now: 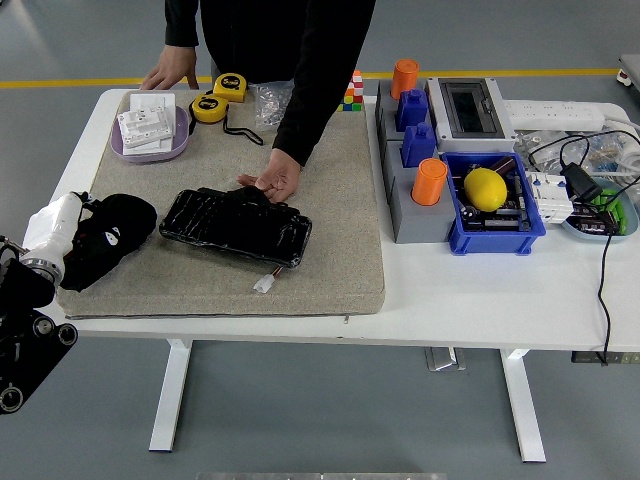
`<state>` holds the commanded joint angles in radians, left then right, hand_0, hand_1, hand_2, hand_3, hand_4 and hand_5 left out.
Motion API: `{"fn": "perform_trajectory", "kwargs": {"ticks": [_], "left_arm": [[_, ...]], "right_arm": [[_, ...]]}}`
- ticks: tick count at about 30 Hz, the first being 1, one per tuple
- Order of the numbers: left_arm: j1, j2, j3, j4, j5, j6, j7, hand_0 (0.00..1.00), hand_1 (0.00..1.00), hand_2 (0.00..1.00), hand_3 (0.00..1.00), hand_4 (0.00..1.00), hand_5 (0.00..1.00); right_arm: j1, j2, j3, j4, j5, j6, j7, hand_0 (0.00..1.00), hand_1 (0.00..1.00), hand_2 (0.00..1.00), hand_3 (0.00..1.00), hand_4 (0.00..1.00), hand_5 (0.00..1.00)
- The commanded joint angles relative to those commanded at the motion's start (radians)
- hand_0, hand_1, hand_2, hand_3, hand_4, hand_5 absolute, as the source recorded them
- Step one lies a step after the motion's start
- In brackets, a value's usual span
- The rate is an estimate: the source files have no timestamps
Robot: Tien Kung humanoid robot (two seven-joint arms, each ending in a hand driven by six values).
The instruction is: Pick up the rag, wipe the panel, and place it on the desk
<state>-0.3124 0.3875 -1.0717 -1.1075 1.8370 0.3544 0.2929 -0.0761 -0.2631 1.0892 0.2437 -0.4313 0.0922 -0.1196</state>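
One rag beside left robot hand

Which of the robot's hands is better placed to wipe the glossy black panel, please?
Left. The left hand already grips the black rag, just left of the glossy black panel; no right arm shows.

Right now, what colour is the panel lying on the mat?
Glossy black, seen in the head view: the panel lies on the grey mat.

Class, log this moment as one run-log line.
left hand: at mat's left edge, rag beside it | person's hand: on panel | right: unseen
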Motion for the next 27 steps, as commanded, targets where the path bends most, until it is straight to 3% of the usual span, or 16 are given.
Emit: {"fn": "perform_trajectory", "kwargs": {"ticks": [11, 27], "left_arm": [[-0.021, 0.013, -0.004, -0.058, -0.001, 0.015, 0.013, 0.328, 0.228, 0.632, 0.529, 0.377, 0.017], [-0.064, -0.051, 0.066, -0.042, 0.008, 0.023, 0.017, 0.326, 0.227, 0.626, 0.526, 0.345, 0.012]], "right_arm": [[-0.003, -0.002, -0.015, -0.001, 0.008, 0.000, 0.000, 0.738, 0.662, 0.697, 0.610, 0.998, 0.543], [-0.001, -0.006, -0.032, -0.006, 0.018, 0.005, 0.002, 0.740, 0.662, 0.697, 0.610, 0.998, 0.542]]}}
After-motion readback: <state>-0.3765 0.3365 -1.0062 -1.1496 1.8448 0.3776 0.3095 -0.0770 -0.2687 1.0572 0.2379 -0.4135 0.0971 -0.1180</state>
